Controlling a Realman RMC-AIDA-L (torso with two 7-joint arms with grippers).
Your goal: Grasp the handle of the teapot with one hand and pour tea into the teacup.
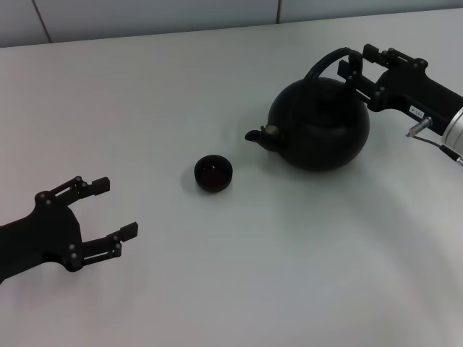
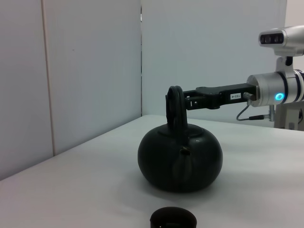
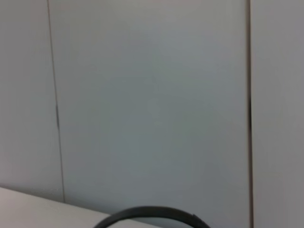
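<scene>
The matte-black teapot (image 1: 318, 126) stands upright on the white table (image 1: 239, 282), its spout pointing toward my left side. Its arched handle (image 1: 323, 63) rises over the lid. My right gripper (image 1: 352, 70) reaches in from the right and is opening at the handle's top right part. The left wrist view shows the teapot (image 2: 180, 159), the handle (image 2: 175, 107) and the right gripper (image 2: 187, 102) level at it. The handle's arc (image 3: 152, 211) shows low in the right wrist view. The small black teacup (image 1: 213, 173) sits left of the spout, also seen in the left wrist view (image 2: 173, 219). My left gripper (image 1: 116, 208) is open and empty at the near left.
Grey wall panels (image 1: 145, 14) stand behind the table's far edge. The right arm's silver forearm (image 2: 278, 90) stretches over the table's right side.
</scene>
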